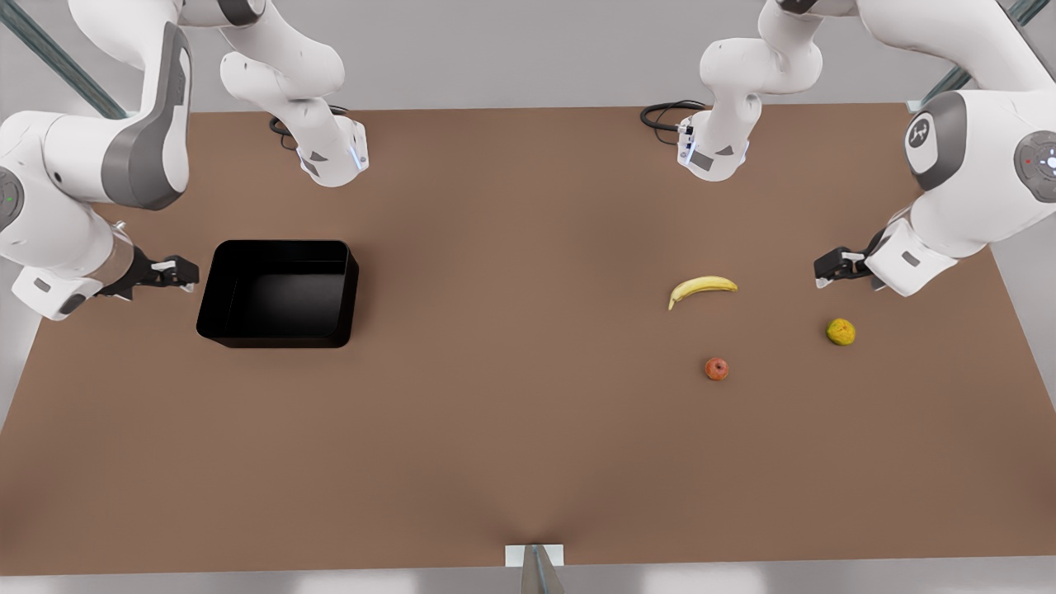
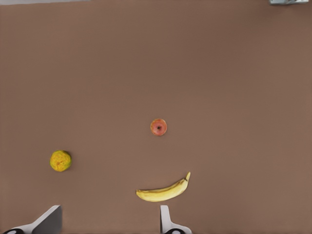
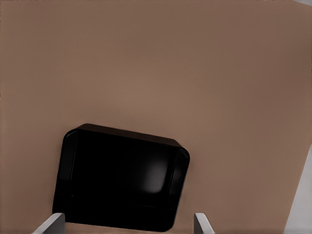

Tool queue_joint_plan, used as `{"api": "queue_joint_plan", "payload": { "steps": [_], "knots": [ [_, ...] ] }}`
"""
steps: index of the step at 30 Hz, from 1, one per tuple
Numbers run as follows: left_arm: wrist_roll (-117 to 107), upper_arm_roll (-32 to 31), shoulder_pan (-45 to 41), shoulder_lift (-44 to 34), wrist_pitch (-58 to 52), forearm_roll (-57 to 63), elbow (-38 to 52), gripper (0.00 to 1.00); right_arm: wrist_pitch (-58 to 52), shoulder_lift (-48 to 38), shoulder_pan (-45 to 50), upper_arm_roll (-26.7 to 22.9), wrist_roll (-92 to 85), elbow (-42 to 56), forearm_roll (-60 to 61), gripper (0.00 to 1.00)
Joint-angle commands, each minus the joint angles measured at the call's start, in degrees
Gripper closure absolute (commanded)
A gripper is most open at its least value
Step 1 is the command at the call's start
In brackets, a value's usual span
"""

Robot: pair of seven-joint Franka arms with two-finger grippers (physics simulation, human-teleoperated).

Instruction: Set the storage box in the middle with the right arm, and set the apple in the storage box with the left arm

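Note:
The storage box [image 1: 280,293], a glossy black open bin, sits on the table toward the front view's left; in the right wrist view the storage box [image 3: 122,180] lies just beyond my fingers. My right gripper [image 1: 177,272] hovers open beside the box's outer wall, nothing in it. The apple [image 1: 716,369], small and red-orange, rests on the front view's right side, and the left wrist view shows the apple [image 2: 158,127] past the banana. My left gripper [image 1: 829,268] hangs open and apart from the fruit, its fingertips [image 2: 165,219] spread wide.
A yellow banana [image 1: 701,288] lies between the apple and the back of the table. A yellow-green lumpy fruit [image 1: 841,332] sits close under the left gripper. The brown table [image 1: 511,346] stretches bare between box and fruits.

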Motion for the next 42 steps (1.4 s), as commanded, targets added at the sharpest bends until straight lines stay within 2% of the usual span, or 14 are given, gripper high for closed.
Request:
{"api": "queue_joint_plan", "payload": {
  "steps": [1,4,7,9,12,14,15,16,17,24,29,39,40,42],
  "knots": [
    [0.00,0.00,0.01,-0.01,-0.02,-0.01,0.02,0.00,0.00,-0.01,0.06,0.01,0.00,0.00,0.00,0.00],
    [0.53,0.26,0.01,0.17,-1.25,0.52,0.37,0.00,-0.44,0.43,-1.16,0.27,0.00,-3.15,1.14,0.00],
    [-17.82,0.62,0.89,3.51,-6.00,-0.08,0.99,0.00,11.77,0.08,-3.72,0.18,1.31,-18.09,2.99,0.00],
    [-48.75,0.70,1.42,8.52,-4.77,-15.46,1.87,0.00,19.33,-1.68,-3.72,0.18,4.13,-25.92,2.73,0.00],
    [-78.13,0.62,1.07,12.48,12.01,-34.18,-2.61,0.00,28.73,-4.58,-5.03,-2.28,4.04,-36.91,1.23,0.00],
    [-78.40,0.70,-2.00,11.77,28.18,-47.54,-14.29,0.00,32.25,-2.12,-6.09,-4.21,2.82,-38.41,1.41,0.00],
    [-77.00,0.97,-2.97,11.51,32.57,-55.35,-19.04,0.00,32.78,-1.94,-7.05,-4.30,1.94,-38.67,1.41,0.00],
    [-64.97,5.62,-7.36,8.52,35.49,-71.44,-30.55,0.00,35.15,-2.21,-7.14,-4.30,1.85,-40.60,1.41,0.00],
    [-60.40,7.20,-9.21,7.73,35.75,-76.54,-34.24,0.00,36.64,-2.38,-7.23,-4.47,1.76,-42.35,1.41,0.00],
    [-52.92,10.20,-9.21,16.08,36.01,-93.17,-33.90,0.00,41.48,1.13,-9.87,-8.08,-6.85,-45.79,1.85,0.00],
    [-50.36,12.74,-8.07,16.61,30.04,-92.99,-34.43,0.00,41.48,3.59,-11.10,-9.40,-7.03,-45.97,1.49,0.00],
    [-39.11,12.39,-0.86,26.19,21.07,-101.43,-33.99,0.00,46.85,11.42,-11.01,-9.40,-6.94,-47.02,1.32,0.00],
    [-39.11,12.39,-0.95,25.22,20.98,-101.43,-34.34,0.00,46.67,11.42,-11.01,-9.40,-7.03,-47.02,1.32,0.01],
    [-38.59,12.22,-2.45,23.64,21.16,-101.08,-34.87,0.00,45.62,11.33,-10.84,-9.31,-7.03,-47.02,1.32,0.36]
  ]
}}
